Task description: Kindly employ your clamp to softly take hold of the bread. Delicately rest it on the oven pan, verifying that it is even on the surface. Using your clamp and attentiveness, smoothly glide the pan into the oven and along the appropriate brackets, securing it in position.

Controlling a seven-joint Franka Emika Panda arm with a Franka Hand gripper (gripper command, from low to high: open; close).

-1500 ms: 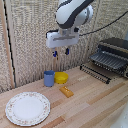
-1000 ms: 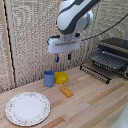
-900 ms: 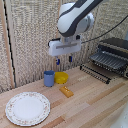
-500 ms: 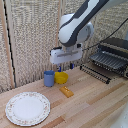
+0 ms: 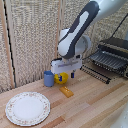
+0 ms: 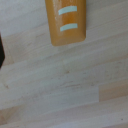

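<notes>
Hovering above the bread (image 5: 66,91) on the counter (image 5: 95,102) for a top grasp, claw (image 5: 67,76) fingers look spread, pinching nothing; oven pan (image 5: 111,61) far right.

Glossy orange bread (image 6: 67,21) — pale wood table (image 6: 65,85)

Exterior view frontal, far; wrist view close above bread (image 6: 67,20).

A blue cup (image 5: 48,78), yellow bowl (image 5: 62,77) and patterned plate (image 5: 27,108) sit on the wooden table (image 5: 95,102).
</notes>
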